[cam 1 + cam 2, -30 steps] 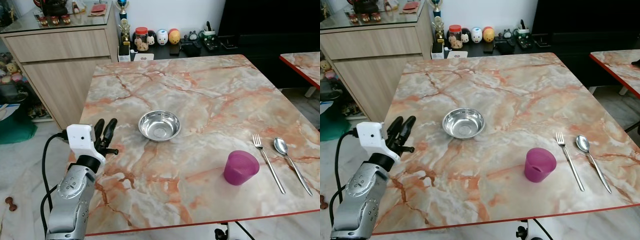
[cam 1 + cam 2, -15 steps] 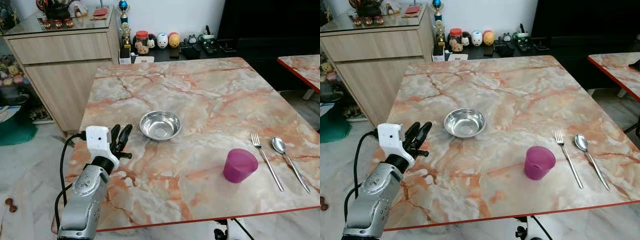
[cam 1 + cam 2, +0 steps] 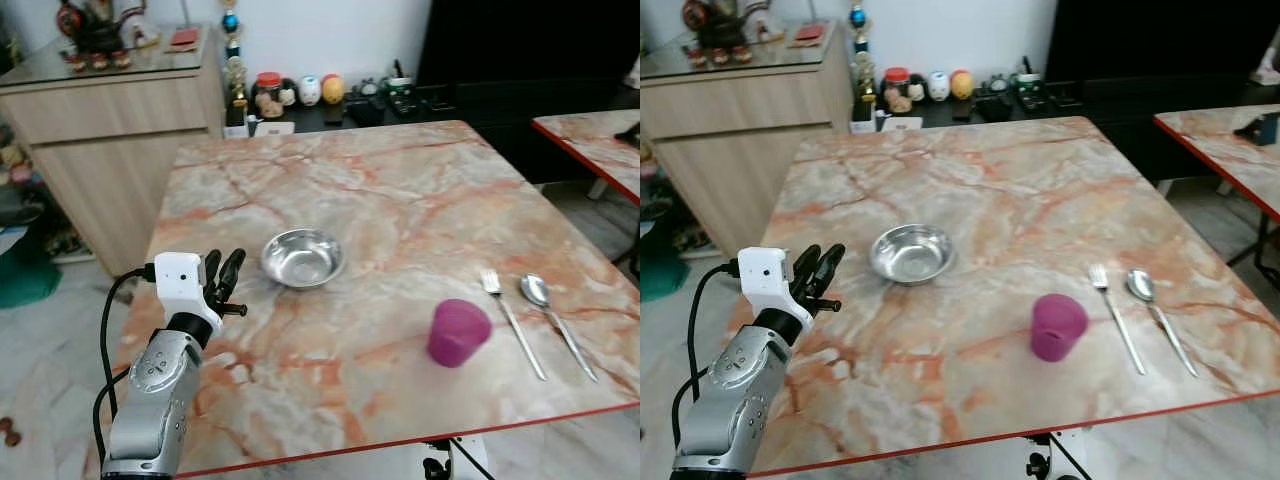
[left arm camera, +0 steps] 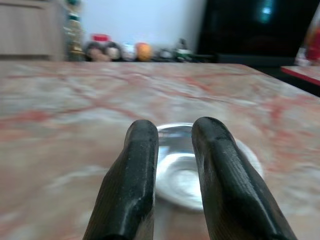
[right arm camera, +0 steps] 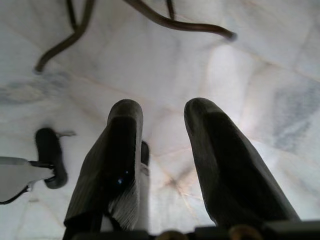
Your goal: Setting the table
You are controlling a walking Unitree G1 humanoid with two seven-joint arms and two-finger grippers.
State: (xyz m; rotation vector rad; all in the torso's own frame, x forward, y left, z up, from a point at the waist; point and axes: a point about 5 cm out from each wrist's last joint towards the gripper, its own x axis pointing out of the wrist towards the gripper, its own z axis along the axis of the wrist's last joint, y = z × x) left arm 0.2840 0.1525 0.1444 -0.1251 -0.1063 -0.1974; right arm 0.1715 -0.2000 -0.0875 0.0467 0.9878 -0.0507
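The shiny round metal bowl (image 3: 303,257) sits on the pink and orange marble desk (image 3: 400,190), near the left side. The left tool (image 3: 223,277) hovers just beside the bowl, its two black fingers (image 4: 141,165) a little apart and holding nothing. Further right stand a purple plastic cup (image 3: 458,332), a silver fork (image 3: 512,318) and a silver spoon (image 3: 553,320). The right tool (image 5: 162,145) hangs over the white floor (image 5: 150,65), fingers spread.

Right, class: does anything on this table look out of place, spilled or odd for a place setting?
Nothing is spilled or damaged. The bowl sits well apart from the cup, fork and spoon, so the setting looks scattered. The left pincer hovers by the bowl.
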